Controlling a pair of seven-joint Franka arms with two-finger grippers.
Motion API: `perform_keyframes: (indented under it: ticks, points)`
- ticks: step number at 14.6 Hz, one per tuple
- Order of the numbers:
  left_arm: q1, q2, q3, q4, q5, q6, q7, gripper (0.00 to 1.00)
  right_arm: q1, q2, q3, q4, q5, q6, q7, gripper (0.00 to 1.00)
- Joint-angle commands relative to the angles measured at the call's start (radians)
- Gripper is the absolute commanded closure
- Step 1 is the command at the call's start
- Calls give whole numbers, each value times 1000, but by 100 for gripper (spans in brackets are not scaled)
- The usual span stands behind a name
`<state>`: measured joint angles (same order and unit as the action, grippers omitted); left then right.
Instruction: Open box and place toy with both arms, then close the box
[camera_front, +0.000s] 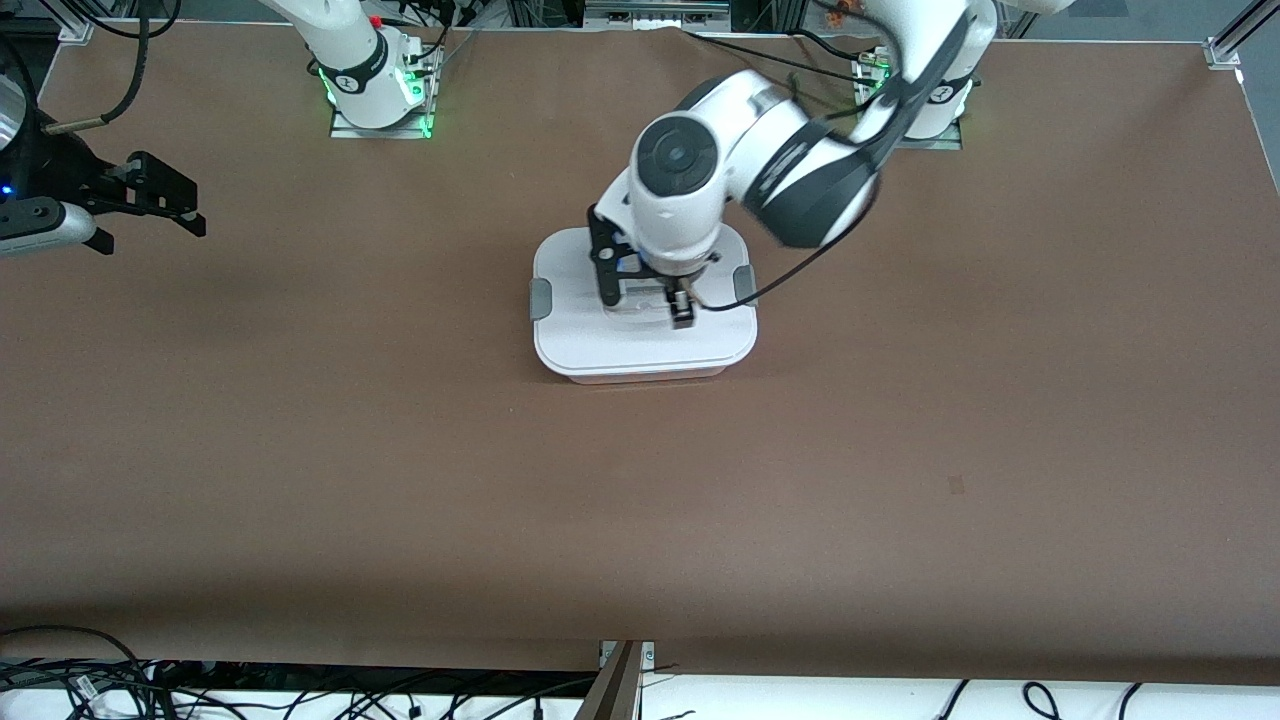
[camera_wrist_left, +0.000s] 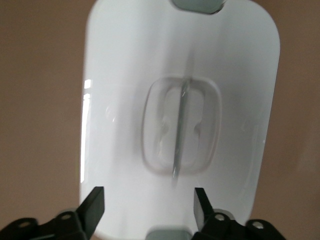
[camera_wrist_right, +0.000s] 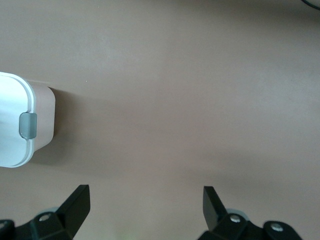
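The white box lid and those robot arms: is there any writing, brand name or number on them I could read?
None can be read.
Flat white plastic lid of the translucent pinkish box: plain, with only its clear recessed handle.
Dark bands near the white arms' bases: small marks, too small to read.
Brown table: no text.

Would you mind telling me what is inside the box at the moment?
That cannot be seen: the white lid covers the box fully. The open left pincer hovers over the lid's handle; no toy is visible anywhere.
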<state>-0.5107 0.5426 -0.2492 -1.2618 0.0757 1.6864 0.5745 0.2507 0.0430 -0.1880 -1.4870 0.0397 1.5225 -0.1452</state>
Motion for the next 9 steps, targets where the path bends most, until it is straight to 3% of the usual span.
perform_keyframes:
  ticks: [1, 6, 9]
  points:
    - [84, -116, 7, -25, 13, -88, -106, 0, -4, -5, 4, -2, -20, 2, 4, 0]
    - [277, -196, 27, 4, 15, -190, -219, 0, -2, -3, 5, -4, -21, 4, 6, 0]
    - [302, -288, 97, -19, 0, -234, -267, 0, -1, -3, 5, -4, -23, 4, 6, 0]
